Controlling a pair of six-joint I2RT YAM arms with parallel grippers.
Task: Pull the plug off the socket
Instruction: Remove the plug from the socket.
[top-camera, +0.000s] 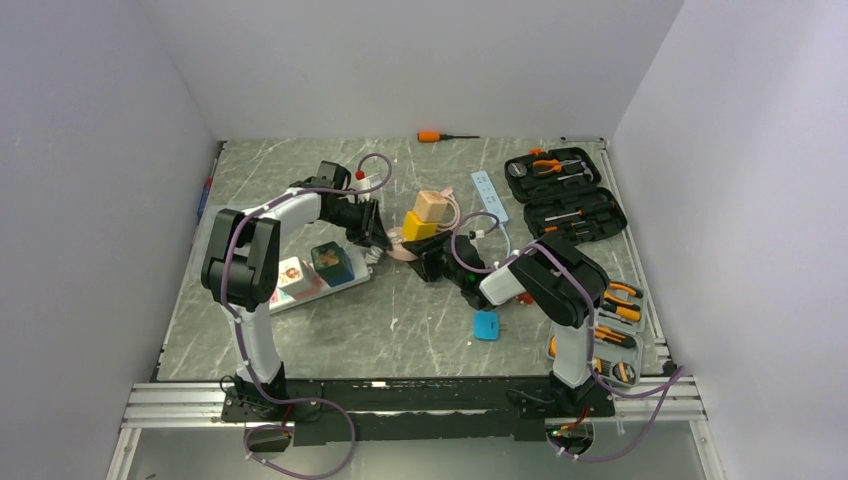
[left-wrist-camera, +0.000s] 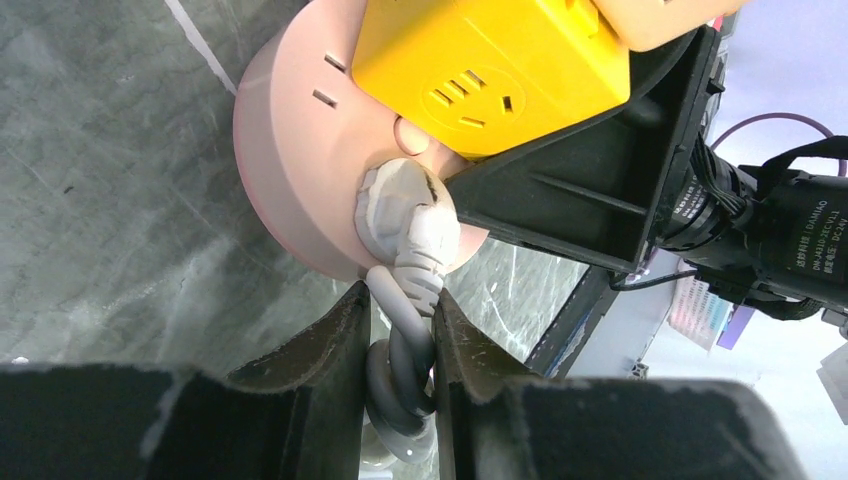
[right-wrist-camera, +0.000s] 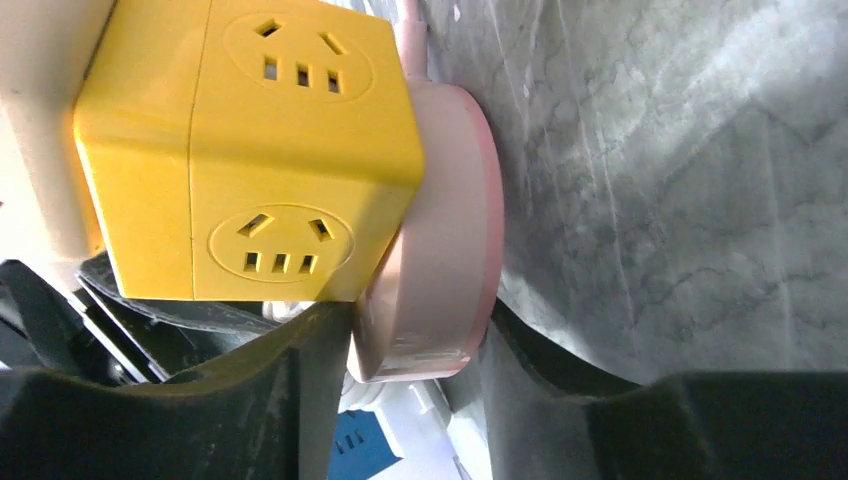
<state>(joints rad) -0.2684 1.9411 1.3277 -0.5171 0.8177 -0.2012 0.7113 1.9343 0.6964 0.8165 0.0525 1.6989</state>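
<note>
— Where's the plug?
— The white plug (left-wrist-camera: 405, 205) is seated in the pink disc (left-wrist-camera: 290, 130), just past the tips of the left gripper (left-wrist-camera: 400, 295). That claw is pinched nearly closed on the cord (left-wrist-camera: 395, 380) right behind the plug.
— And the power strip (top-camera: 345, 280)?
— It lies on the table just left of that claw and slightly nearer.
— The right gripper (right-wrist-camera: 420, 330)?
— It comes in from the right, jaws partly spread astride the disc's rim under the yellow cube (right-wrist-camera: 250, 150). I can't tell whether both fingers press the disc.
</note>
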